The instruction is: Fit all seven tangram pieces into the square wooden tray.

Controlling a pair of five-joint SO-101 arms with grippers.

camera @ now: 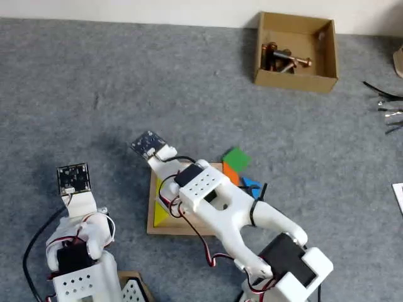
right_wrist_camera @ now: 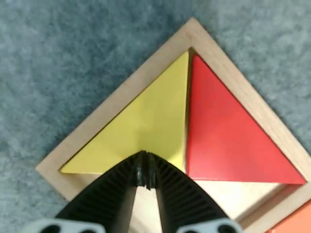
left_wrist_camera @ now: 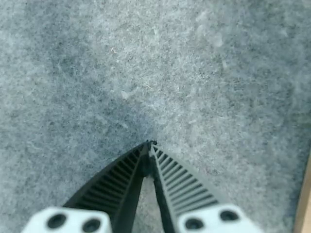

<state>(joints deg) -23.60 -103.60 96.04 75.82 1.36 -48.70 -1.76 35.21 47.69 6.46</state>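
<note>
The square wooden tray (right_wrist_camera: 122, 91) holds a large yellow triangle (right_wrist_camera: 146, 121) and a large red triangle (right_wrist_camera: 223, 141) side by side in one half; the other half shows bare wood. My right gripper (right_wrist_camera: 145, 162) is shut and holds nothing, its tips over the yellow triangle's inner corner. In the high view the right arm covers most of the tray (camera: 152, 221), with a bit of yellow triangle (camera: 160, 214) showing. Green (camera: 237, 156), orange (camera: 230, 171) and blue (camera: 251, 185) pieces lie by the tray's far right corner. My left gripper (left_wrist_camera: 149, 144) is shut over bare carpet.
A cardboard box (camera: 296, 70) with metal parts stands at the back right. Cables (camera: 385, 104) lie at the right edge. Grey carpet covers the table. A wooden edge (left_wrist_camera: 305, 204) shows at the side of the left wrist view.
</note>
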